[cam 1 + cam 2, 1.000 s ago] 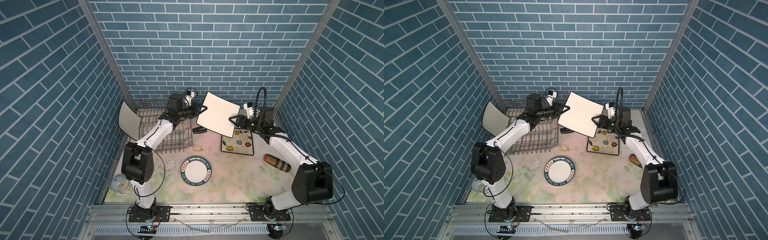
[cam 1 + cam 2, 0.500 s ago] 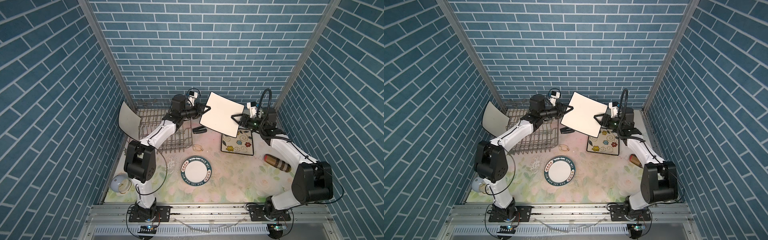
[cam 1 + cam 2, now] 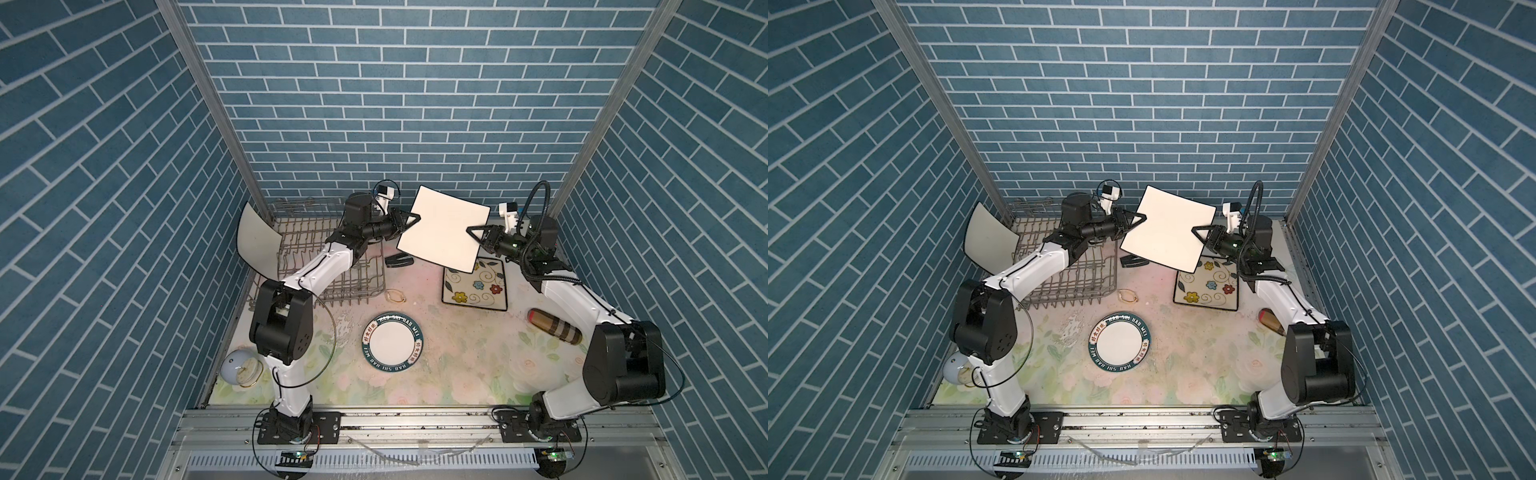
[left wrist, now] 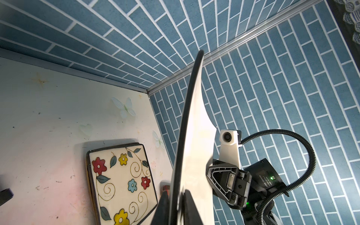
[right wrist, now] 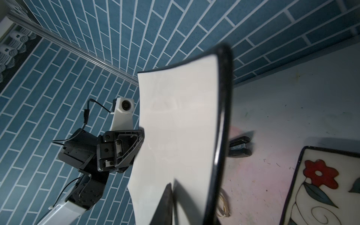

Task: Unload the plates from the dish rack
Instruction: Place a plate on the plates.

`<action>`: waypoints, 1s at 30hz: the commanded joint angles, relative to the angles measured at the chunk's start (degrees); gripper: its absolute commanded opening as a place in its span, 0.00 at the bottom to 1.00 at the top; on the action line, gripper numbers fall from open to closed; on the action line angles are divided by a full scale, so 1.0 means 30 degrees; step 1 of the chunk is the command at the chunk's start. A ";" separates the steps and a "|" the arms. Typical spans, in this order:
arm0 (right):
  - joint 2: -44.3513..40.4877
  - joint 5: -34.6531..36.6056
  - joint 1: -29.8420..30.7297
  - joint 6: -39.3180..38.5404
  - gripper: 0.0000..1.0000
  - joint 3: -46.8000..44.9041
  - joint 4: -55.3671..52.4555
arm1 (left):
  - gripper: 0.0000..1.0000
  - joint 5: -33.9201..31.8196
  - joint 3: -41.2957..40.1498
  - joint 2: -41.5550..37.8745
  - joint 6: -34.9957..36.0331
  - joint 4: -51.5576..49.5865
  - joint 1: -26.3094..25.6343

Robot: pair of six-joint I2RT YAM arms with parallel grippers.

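Blue brick walls (image 3: 374, 104), floral tabletop (image 3: 457, 353), dish rack (image 3: 357, 291), cream plate (image 3: 444, 228) aloft

stapler (image 3: 399, 261): black, lying flat near the back of the table
gold loop (image 3: 395, 296): thin, just in front of the stapler
striped cylinder (image 3: 555, 331): brown, on its side, far right
pale blue round thing (image 3: 241, 368): front-left corner, honestly can't tell what it is
tabletop (image 3: 457, 374): faded flower print

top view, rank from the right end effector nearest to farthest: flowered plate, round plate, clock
1. flowered plate, right side, just in front of the right end effector
2. round plate, centre front
3. clock, front left corner
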 commanded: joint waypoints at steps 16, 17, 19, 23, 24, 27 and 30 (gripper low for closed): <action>0.0584 -0.1364 -0.1269 0.0273 0.04 -0.0747 0.1583 | 0.28 0.1111 0.0788 0.0061 0.0638 0.1385 -0.0808; 0.0569 -0.1553 -0.1457 0.0051 0.04 -0.0716 0.1235 | 0.31 0.1124 0.0927 0.0093 0.0808 0.1157 -0.0800; 0.0531 -0.1773 -0.1800 -0.0561 0.03 -0.0638 0.0294 | 0.34 0.1186 0.1189 0.0197 0.0981 0.0907 -0.0792; 0.0367 -0.2139 -0.2355 -0.1329 0.01 -0.0626 -0.0865 | 0.37 0.1409 0.1692 0.0506 0.1078 0.0741 -0.0731; 0.0357 -0.2237 -0.2460 -0.1403 0.01 -0.0641 -0.1009 | 0.37 0.1434 0.1755 0.0541 0.1064 0.0679 -0.0713; 0.0215 -0.2470 -0.2755 -0.1775 0.00 -0.0629 -0.1590 | 0.38 0.1497 0.1827 0.0556 0.1217 0.0528 -0.0626; 0.0015 -0.3008 -0.3023 -0.2847 0.00 -0.0467 -0.2866 | 0.40 0.1602 0.1883 0.0579 0.1633 0.0176 -0.0480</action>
